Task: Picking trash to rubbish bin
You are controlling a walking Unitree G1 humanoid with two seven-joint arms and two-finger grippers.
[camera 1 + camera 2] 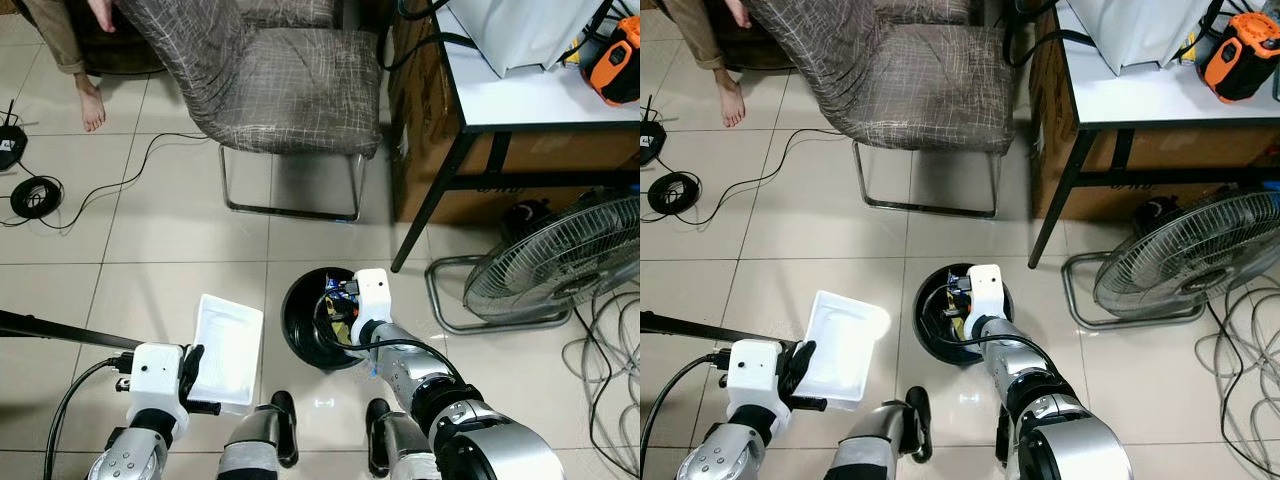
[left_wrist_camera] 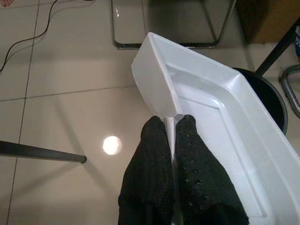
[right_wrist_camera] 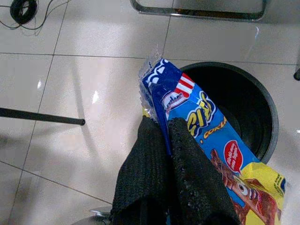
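Right gripper clamped a blue snack wrapper directly over the black bin. Left gripper pinched a white foam tray just beside the bin.

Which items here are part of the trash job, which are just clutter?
Job:
- snack wrapper, pinched in right pincer over the bin
- white foam tray, pinched in left pincer
- black rubbish bin

Clutter:
- chair
- fan
- table
- orange tool
- floor cables
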